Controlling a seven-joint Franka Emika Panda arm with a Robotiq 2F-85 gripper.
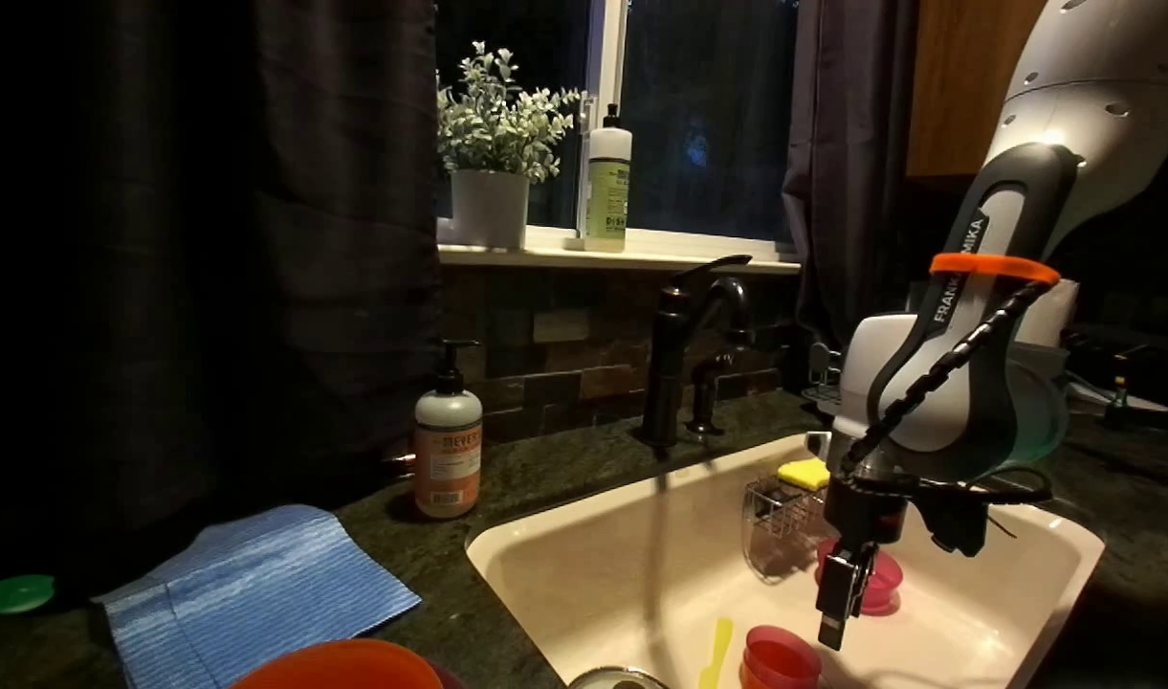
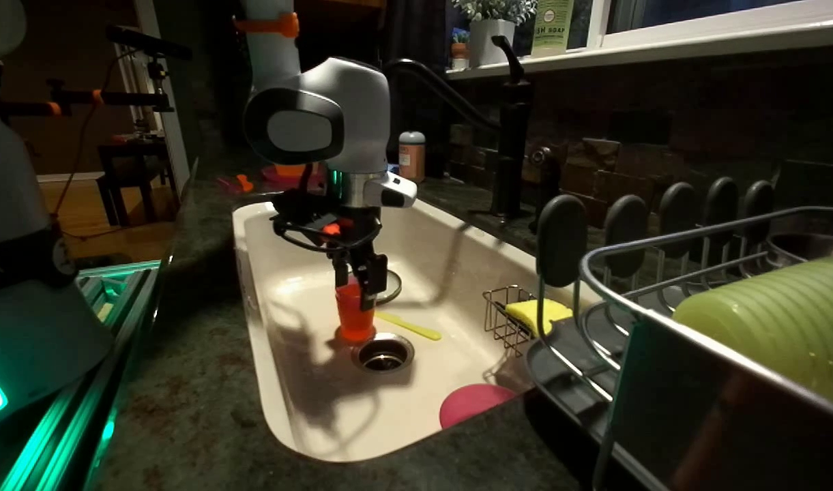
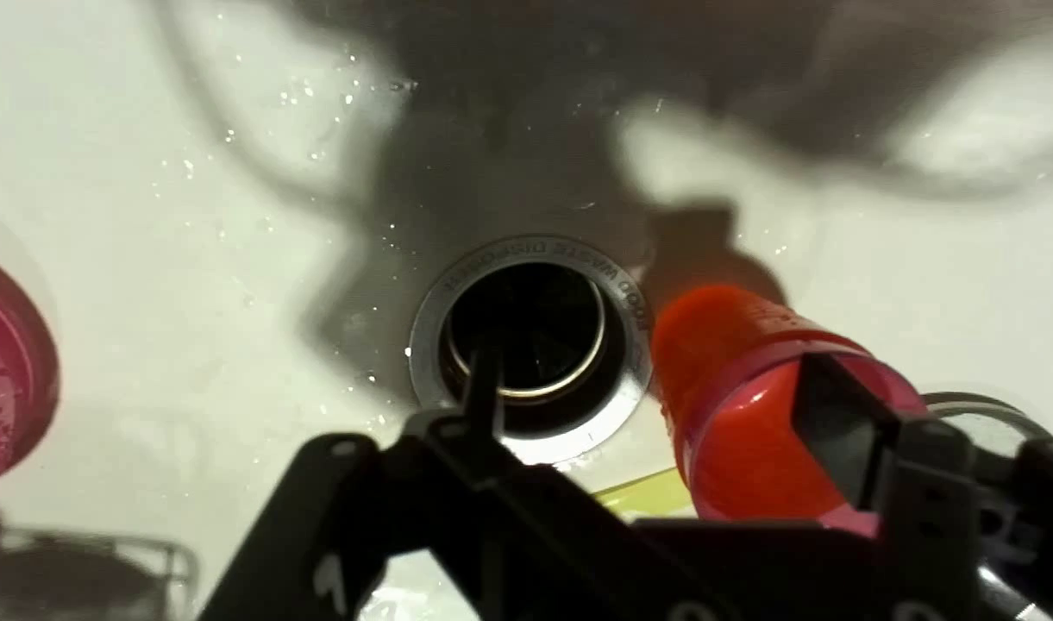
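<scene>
Cup (image 2: 353, 324), orange-red with a pinkish rim, stands in the white sink (image 2: 396, 402) right beside the drain (image 3: 539, 328). Above it the arm (image 2: 372, 116) bends down into the basin, wrist close to vertical, the gripper (image 2: 355, 292) aimed at the sink floor. Its two fingers are spread wide with nothing gripped between them; in the wrist view one shows across the cup's mouth and the other over the drain. Whether a fingertip touches the cup cannot be told. The cup's mouth faces up and its walls look glossy; whether it is a single piece or a nested pair is unclear.

Also in the sink, near the cup, lie a flat yellow-green utensil (image 2: 409, 326) and a round, clear-looking thing (image 3: 996, 427) with a dark rim. Toward one end sits pink dishware (image 1: 885, 579), near a wire caddy (image 1: 782, 507) that holds a yellow sponge (image 2: 535, 315). Next to the sink, a dish rack (image 2: 561, 239) carries a row of light green dishes (image 2: 764, 327).
</scene>
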